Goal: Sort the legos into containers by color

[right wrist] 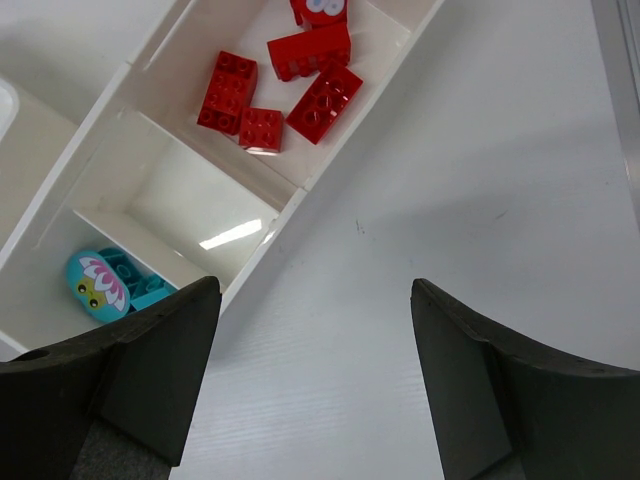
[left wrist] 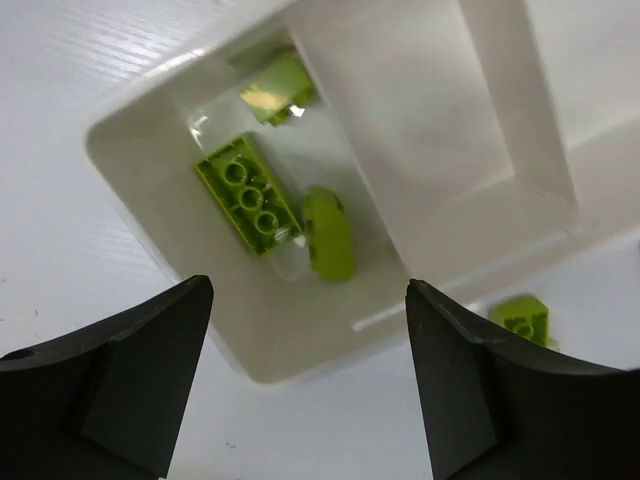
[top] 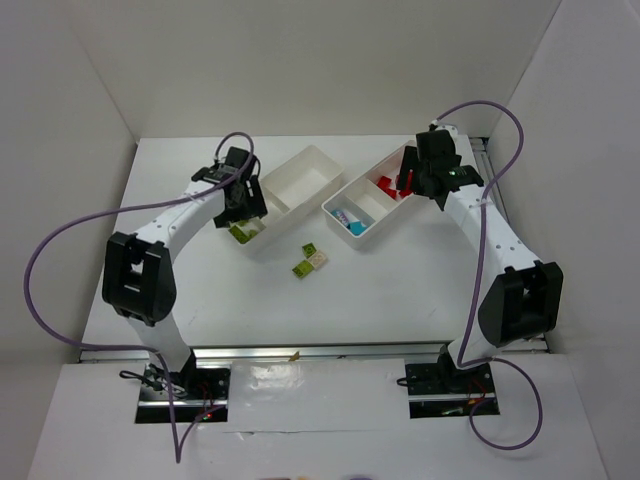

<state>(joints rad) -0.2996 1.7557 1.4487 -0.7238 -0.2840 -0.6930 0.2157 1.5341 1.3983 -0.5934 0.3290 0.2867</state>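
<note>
Two white trays lie at the back of the table. The left tray (top: 300, 175) holds lime green legos (left wrist: 248, 195) in its near compartment. My left gripper (left wrist: 308, 290) hangs open and empty just over that compartment's near edge (top: 243, 210). The right tray (top: 372, 200) holds several red legos (right wrist: 325, 102) at its far end and a cyan lego (right wrist: 105, 285) at its near end. My right gripper (right wrist: 315, 285) is open and empty over bare table beside that tray (top: 418, 188). Loose lime green (top: 302, 268) and beige (top: 318, 260) legos sit mid-table.
One of the loose lime green legos (left wrist: 520, 318) lies on the table just outside the left tray. The right tray has an empty compartment (right wrist: 190, 200) between red and cyan. White walls enclose the table on three sides.
</note>
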